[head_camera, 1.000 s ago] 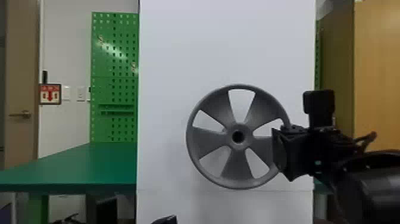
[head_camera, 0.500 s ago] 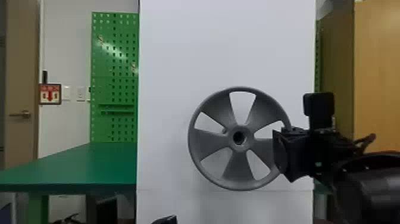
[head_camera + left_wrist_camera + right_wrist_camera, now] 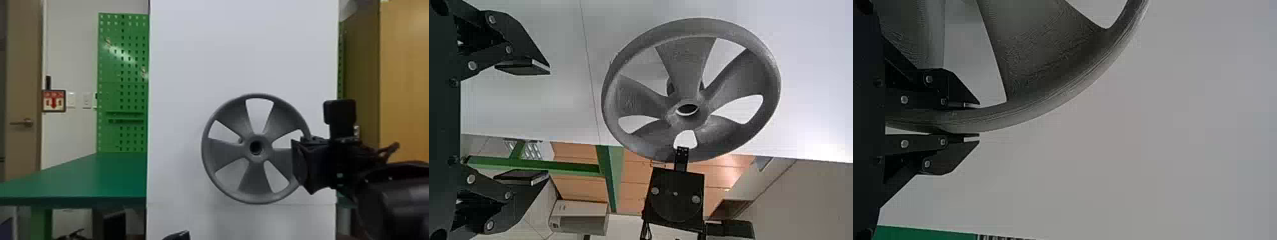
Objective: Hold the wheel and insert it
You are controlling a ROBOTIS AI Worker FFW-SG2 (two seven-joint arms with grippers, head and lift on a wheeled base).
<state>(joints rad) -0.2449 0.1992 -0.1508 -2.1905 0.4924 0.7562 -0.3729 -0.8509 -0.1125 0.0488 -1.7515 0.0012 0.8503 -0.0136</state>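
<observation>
The grey five-spoked wheel is upright before the white panel, gripped at its right rim by my right gripper. In the right wrist view, the right gripper is shut on the rim of the wheel, one finger on each side. Through a gap between spokes, the left wrist view has a small round stub behind the wheel, off-centre from its hub hole. A black tip of my left gripper pokes up at the head view's bottom edge; the left gripper is open and holds nothing.
A green table stands left of the panel, with a green pegboard at its back. A wooden cabinet is behind the right arm. Green frame bars pass beyond the left gripper's fingers.
The wheel and right gripper have shifted slightly down, and the wheel looks a little smaller, so farther forward towards the panel. The rim grip is unchanged. The left gripper's visible tip stays put.
</observation>
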